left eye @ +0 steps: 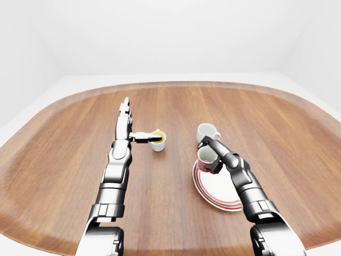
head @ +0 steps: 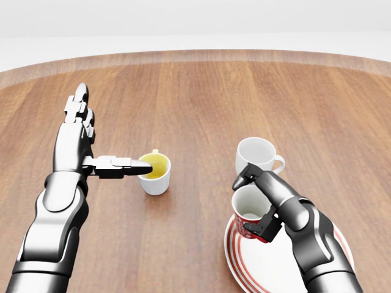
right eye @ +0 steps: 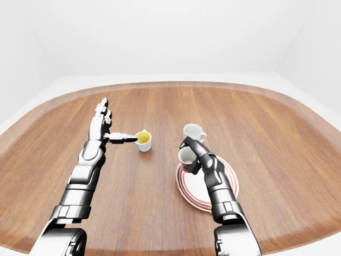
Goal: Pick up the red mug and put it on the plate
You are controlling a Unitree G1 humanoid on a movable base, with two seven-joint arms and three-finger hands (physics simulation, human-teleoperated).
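The right hand (head: pixel 259 204) is carrying the red mug (head: pixel 249 210) over the left rim of the striped plate (head: pixel 256 259), near the table (head: pixel 201 97) edge closest to the robot, ready for lowering. Its fingers are wrapping the mug's wall. The left hand (head: pixel 82 137) is lying flat, fingers close together, thumb touching the yellow-lined cup (head: pixel 155 173).

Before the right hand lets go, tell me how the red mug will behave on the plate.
The red mug looks stiff and probably fragile, like glazed ware. It appears tilted in the right hand, so it may rock or tip if released now. The plate looks smooth, so the mug could slide.
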